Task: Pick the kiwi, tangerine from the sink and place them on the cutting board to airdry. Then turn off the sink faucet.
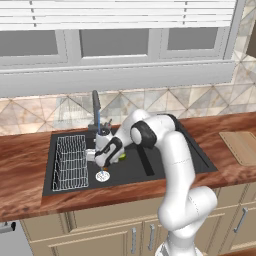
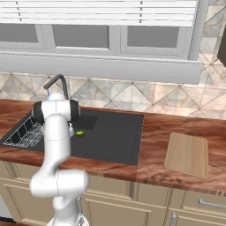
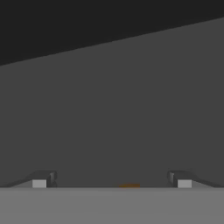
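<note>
Left base view: gripper (image 1: pixel 103 168) low in sink (image 1: pixel 165 170) above drain (image 1: pixel 102 176), kiwi (image 1: pixel 122 156) beside hand | Right base view: kiwi (image 2: pixel 80 133) in basin; cutting board (image 2: pixel 187 154) on counter | Hand view: fingers (image 3: pixel 40 182) stood wide apart, tangerine (image 3: pixel 129 186) sliver between.

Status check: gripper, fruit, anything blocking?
Gripper open, low in the sink, tangerine sliver between the fingertips. Kiwi loose beside the arm. Cutting board bare; nothing blocking.
</note>
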You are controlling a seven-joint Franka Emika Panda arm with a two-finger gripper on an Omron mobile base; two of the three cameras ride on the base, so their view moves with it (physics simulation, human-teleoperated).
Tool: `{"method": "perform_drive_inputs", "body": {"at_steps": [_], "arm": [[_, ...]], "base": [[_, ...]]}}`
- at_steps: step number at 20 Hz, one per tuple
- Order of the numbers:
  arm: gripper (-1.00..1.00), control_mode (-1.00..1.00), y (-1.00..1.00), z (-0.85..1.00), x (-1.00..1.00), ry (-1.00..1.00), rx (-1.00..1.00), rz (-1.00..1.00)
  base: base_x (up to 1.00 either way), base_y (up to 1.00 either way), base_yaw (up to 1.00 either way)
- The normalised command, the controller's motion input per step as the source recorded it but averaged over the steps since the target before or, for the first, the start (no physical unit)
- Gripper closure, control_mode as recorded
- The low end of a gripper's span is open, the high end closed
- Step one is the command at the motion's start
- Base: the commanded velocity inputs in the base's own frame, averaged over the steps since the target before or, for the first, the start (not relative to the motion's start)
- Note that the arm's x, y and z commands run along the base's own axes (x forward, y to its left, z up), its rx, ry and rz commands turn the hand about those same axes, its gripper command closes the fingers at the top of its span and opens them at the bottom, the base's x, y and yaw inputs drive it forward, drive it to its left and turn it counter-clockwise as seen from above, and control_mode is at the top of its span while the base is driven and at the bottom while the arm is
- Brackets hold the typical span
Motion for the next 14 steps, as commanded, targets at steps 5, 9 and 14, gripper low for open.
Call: {"method": "perform_drive_inputs", "body": {"at_steps": [5,9,14], "arm": [[-1.0,-1.0,0.0,-0.11,-0.4,0.0,0.0,-0.06],[-1.0,-1.0,0.0,-0.12,-0.42,0.0,0.0,-0.07],[-1.0,-1.0,0.0,-0.12,-0.43,0.0,0.0,-0.07]], "base": [[0.0,0.0,0.0],[0.0,0.0,0.0],[0.0,0.0,0.0]]}}
